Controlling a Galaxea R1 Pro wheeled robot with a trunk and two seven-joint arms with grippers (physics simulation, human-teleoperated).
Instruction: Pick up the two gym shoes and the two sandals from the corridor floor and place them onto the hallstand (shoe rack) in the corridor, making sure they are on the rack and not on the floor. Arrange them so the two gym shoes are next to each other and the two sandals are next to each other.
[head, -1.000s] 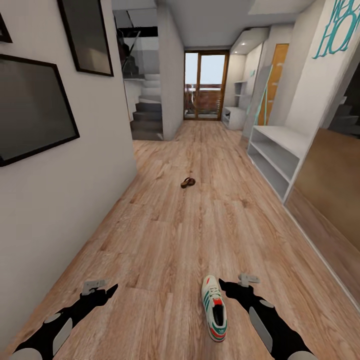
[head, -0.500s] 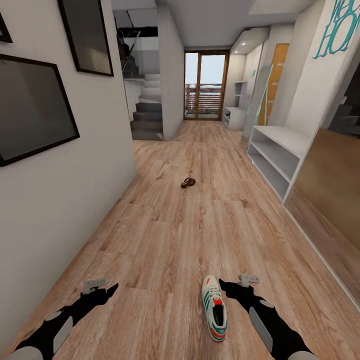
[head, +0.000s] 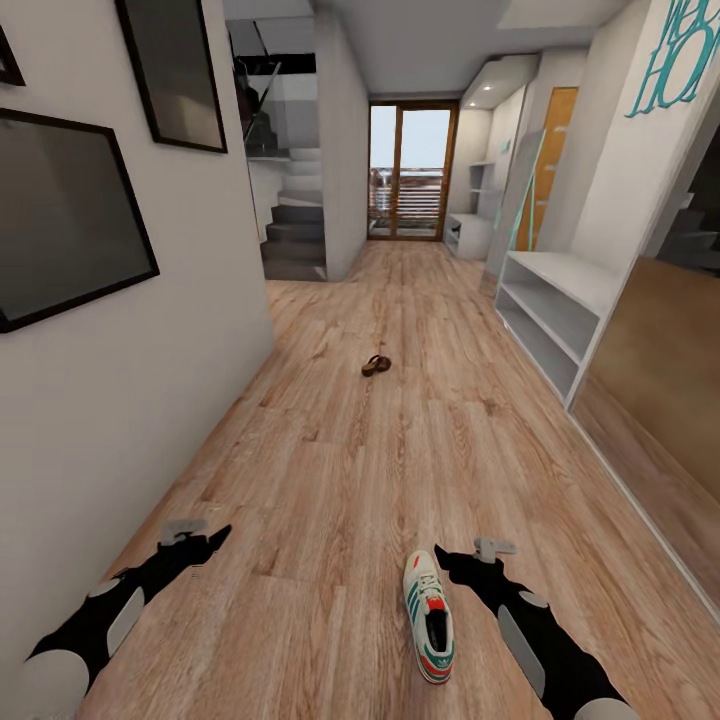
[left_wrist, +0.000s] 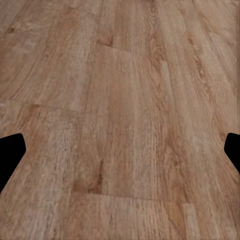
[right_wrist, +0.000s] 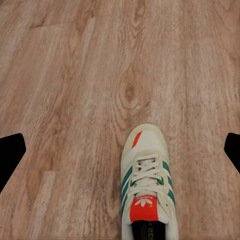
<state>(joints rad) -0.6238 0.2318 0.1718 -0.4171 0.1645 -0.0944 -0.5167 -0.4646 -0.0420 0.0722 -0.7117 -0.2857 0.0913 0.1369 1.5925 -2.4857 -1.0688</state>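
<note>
Head view looks down a corridor with a wood-plank floor (head: 330, 480). One gym shoe (head: 429, 615) lies flat on the floor close in front of the robot, toe pointing away, just beside the right gripper (head: 455, 562) on its inner side, not touched by it. Right wrist view: same shoe (right_wrist: 145, 187) on the planks, laces and red-orange tongue visible, between the two dark fingertips (right_wrist: 11, 152) at the frame sides; fingers spread wide, holding nothing. Left gripper (head: 205, 545) hangs low over bare floor near the left wall; left wrist view shows fingertips (left_wrist: 10, 150) wide apart, nothing between them but planks. One brown sandal (head: 376, 365) lies well ahead, mid-floor. A pale two-bay shelf bench (head: 555, 310) stands along the right wall; a similar unit (head: 468, 235) stands farther down, details too small to tell.
</note>
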